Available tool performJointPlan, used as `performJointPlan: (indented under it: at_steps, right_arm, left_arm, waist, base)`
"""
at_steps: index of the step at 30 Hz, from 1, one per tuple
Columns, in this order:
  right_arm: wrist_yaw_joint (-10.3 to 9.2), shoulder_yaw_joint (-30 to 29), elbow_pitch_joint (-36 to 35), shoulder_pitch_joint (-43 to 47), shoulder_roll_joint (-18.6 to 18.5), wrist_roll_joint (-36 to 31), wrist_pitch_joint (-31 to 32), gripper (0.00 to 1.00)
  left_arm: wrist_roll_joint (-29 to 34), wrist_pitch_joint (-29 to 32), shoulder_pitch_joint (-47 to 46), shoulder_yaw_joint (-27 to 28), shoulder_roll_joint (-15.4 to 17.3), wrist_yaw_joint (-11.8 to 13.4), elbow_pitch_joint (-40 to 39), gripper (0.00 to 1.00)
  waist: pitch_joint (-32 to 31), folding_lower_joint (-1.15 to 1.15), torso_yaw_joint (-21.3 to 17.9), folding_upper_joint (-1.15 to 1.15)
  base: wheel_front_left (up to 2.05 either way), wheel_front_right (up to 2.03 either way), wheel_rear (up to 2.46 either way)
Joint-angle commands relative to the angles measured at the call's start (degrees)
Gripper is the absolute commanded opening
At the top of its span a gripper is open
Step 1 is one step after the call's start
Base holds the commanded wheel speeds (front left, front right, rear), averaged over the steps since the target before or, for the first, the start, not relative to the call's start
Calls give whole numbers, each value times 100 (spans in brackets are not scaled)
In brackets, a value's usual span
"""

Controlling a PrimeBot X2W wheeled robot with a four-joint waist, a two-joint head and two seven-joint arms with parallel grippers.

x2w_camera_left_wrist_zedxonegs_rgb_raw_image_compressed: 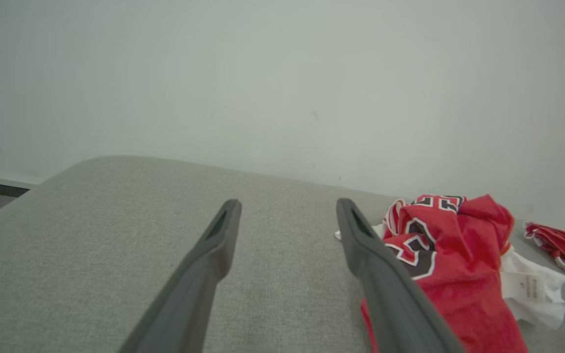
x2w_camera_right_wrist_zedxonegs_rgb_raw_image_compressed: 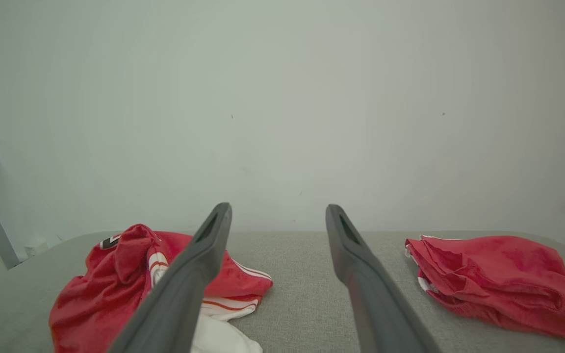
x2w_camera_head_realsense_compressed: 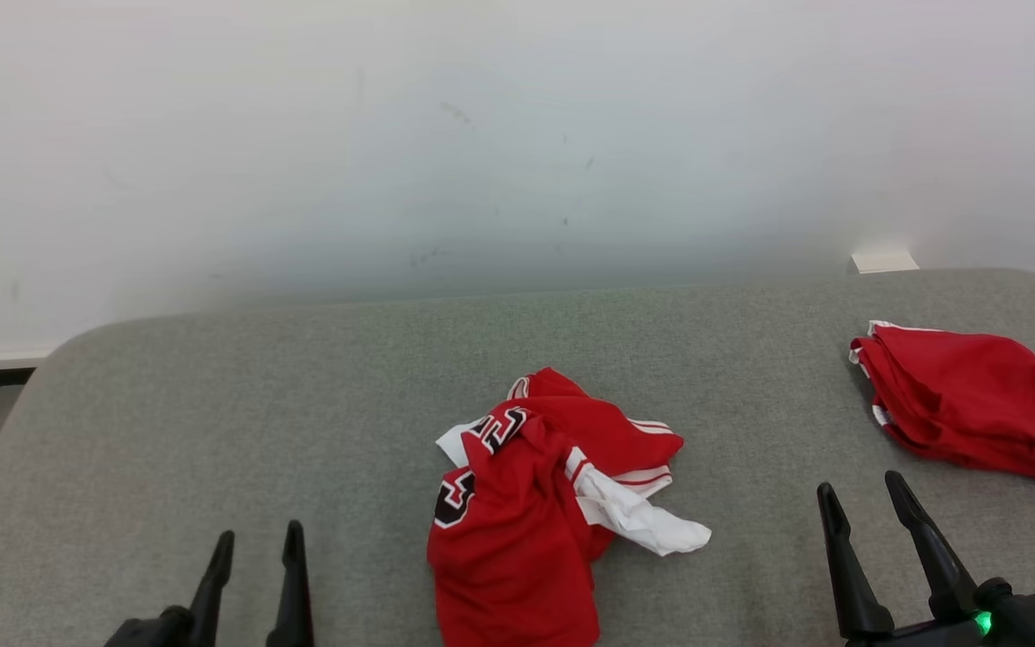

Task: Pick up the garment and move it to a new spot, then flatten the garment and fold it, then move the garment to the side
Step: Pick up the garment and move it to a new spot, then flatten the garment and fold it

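Note:
A crumpled red garment (x2w_camera_head_realsense_compressed: pixel 531 503) with black and white lettering and a white lining lies in a heap at the front middle of the grey table (x2w_camera_head_realsense_compressed: pixel 302 404). In the left wrist view the garment (x2w_camera_left_wrist_zedxonegs_rgb_raw_image_compressed: pixel 459 264) sits right of my fingers; in the right wrist view the garment (x2w_camera_right_wrist_zedxonegs_rgb_raw_image_compressed: pixel 111 279) lies left of them. My left gripper (x2w_camera_head_realsense_compressed: pixel 257 539) stands open at the lower left, well left of the heap, with nothing between its fingers. My right gripper (x2w_camera_head_realsense_compressed: pixel 863 490) stands open at the lower right, apart from the heap and holding nothing.
A second red garment (x2w_camera_head_realsense_compressed: pixel 971 400), folded into a flat bundle, lies at the table's far right; the right wrist view has that folded garment (x2w_camera_right_wrist_zedxonegs_rgb_raw_image_compressed: pixel 498 279) right of my fingers. A pale wall (x2w_camera_head_realsense_compressed: pixel 482 135) rises behind the table. A small white block (x2w_camera_head_realsense_compressed: pixel 883 261) sits at the back edge.

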Motion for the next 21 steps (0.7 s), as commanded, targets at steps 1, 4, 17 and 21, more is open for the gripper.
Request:
performJointPlan:
  at_steps: [1, 4, 17, 21]
  right_arm:
    - [-12, -6, 24, 27, -32, -49, 6, 100]
    - [-12, 36, 21, -97, -62, -77, 5, 100]
    - [-12, 100, 63, -119, -65, -12, 6, 100]
    - [-12, 156, 118, -230, -50, 50, 6, 100]
  left_arm:
    - [68, -1, 22, 31, 8, -2, 8, 100]
    - [166, 0, -34, 49, -106, -127, 68, 100]
    - [368, -1, -154, 234, -277, -421, 176, 100]
    - [388, -1, -193, 236, -288, -474, 189, 100]
  waist:
    - [0, 0, -1, 0]
    - [-3, 0, -3, 0]
    - [10, 0, -24, 0]
    - [53, 0, 7, 0]
  base:
    - [0, 0, 0]
    - [0, 0, 0]
    - [0, 0, 0]
    - [0, 0, 0]
